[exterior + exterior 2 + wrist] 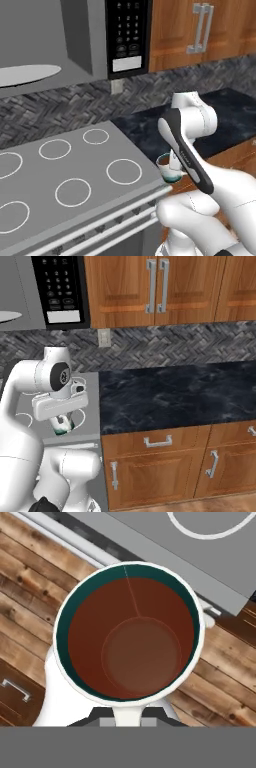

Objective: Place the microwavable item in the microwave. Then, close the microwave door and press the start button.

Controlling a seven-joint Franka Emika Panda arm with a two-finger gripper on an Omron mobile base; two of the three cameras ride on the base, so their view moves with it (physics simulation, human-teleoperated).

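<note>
The white mug (130, 634) with a green inner wall and dark brown liquid hangs upright in the air, just off the stove's front right corner, with wood floor below it. My gripper (128, 714) is shut on its handle from above. The same mug (168, 168) peeks out beside my forearm, and it hangs under my hand (62, 424). The microwave (60, 45) is up and to the left, its grey cavity open with the pale turntable (25, 75) inside. Its black keypad panel (127, 30) is on the right side. The microwave door is out of view.
A grey stovetop (75, 175) with several white burner rings lies under the microwave. A dark marble counter (175, 393) runs to the right, with wooden drawers (160, 443) below and wooden wall cabinets (155, 286) above. A wall outlet (104, 337) sits on the grey backsplash.
</note>
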